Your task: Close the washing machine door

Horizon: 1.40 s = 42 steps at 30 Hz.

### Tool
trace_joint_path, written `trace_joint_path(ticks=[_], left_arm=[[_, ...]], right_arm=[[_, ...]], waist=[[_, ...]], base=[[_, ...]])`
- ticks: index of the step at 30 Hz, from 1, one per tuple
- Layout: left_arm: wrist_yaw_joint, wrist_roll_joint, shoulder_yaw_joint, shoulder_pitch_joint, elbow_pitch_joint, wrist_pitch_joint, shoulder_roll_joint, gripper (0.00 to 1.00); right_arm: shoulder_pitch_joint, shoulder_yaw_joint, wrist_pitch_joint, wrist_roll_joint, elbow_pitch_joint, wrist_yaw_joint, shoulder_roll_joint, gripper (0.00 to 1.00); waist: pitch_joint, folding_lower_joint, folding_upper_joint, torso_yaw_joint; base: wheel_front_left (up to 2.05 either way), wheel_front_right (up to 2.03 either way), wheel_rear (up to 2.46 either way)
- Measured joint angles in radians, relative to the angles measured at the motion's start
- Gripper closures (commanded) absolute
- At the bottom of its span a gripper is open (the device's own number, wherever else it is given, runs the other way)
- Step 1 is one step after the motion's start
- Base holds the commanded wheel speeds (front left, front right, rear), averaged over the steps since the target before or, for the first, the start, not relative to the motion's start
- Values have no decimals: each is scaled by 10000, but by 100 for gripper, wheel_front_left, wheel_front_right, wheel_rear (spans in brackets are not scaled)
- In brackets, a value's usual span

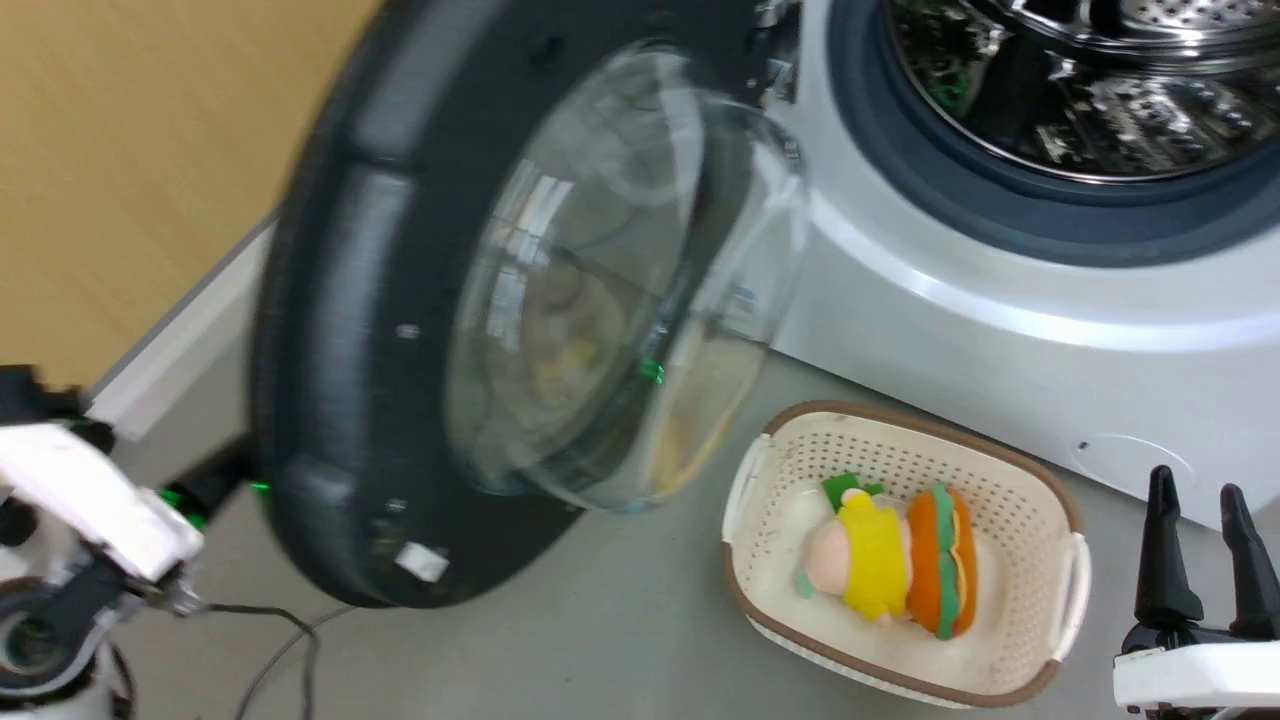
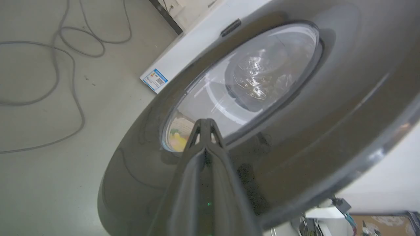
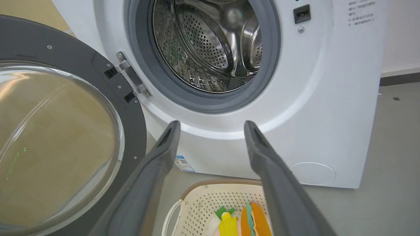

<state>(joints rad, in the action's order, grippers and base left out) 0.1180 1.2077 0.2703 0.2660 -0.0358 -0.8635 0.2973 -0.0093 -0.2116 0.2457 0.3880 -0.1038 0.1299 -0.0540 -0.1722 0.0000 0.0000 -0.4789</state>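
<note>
Jaws: the left gripper [image 2: 205,124] is closed, fingertips together, with nothing between them. It points at the outer face of the washing machine door [image 2: 328,114]; contact cannot be confirmed. The right gripper [image 3: 210,126] is spread wide and empty.

The washing machine [image 3: 328,114] has its drum exposed. The door hangs open on its hinge, on the robot's left of the opening, and is blurred in the head view.

A cream basket [image 1: 1075,570] on the floor before the machine holds a plush toy [image 1: 890,560].

The blue sticker [image 2: 154,79] and the printed label [image 3: 362,13] are unreadable.

The blurred washing machine door [image 1: 520,310] stands open, apparently partway, left of the washing machine [image 1: 1000,330].
</note>
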Motion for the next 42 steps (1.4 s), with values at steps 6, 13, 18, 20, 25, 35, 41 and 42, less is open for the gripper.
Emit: trace_joint_path(ticks=[6,13,18,20,25,35,41,42], left_arm=[[73,631,-1331,-517,1607,-466,-245,100],[79,732,-2855,-783,2828,-330,-568,100],[79,819,-4222,-752,3216,270,-938,100],[79,836,-4794,-659,3170,591,-1110,100],[81,792,-6017,-190,2782,1831,-1350,100],[81,692,-8077,883,1432,4928,-1413,100],[81,727,-9223,1673,445,6721,-1335,100],[81,750,-9388,1815,274,6955,-1315,100]], right_arm=[[-3,-12,113,23,-36,0,15,0],[-36,65,113,17,-54,0,21,0],[-79,79,115,-2,-58,0,23,0],[-127,92,115,-13,-56,0,23,0],[-254,127,115,-13,-59,0,25,0],[-425,159,115,-12,-59,0,31,0],[-452,188,115,4,-59,0,33,0],[-455,192,115,4,-59,0,33,0]], waist=[[-77,0,0,-413],[-121,0,0,-210],[-166,1,0,189],[-177,0,0,381],[-197,0,0,997],[-328,0,0,2530],[-428,0,0,3424],[-440,1,0,3552]], base=[[0,0,0],[0,0,0],[0,0,0],[0,0,0],[0,0,0],[0,0,0],[0,0,0],[0,0,0]])
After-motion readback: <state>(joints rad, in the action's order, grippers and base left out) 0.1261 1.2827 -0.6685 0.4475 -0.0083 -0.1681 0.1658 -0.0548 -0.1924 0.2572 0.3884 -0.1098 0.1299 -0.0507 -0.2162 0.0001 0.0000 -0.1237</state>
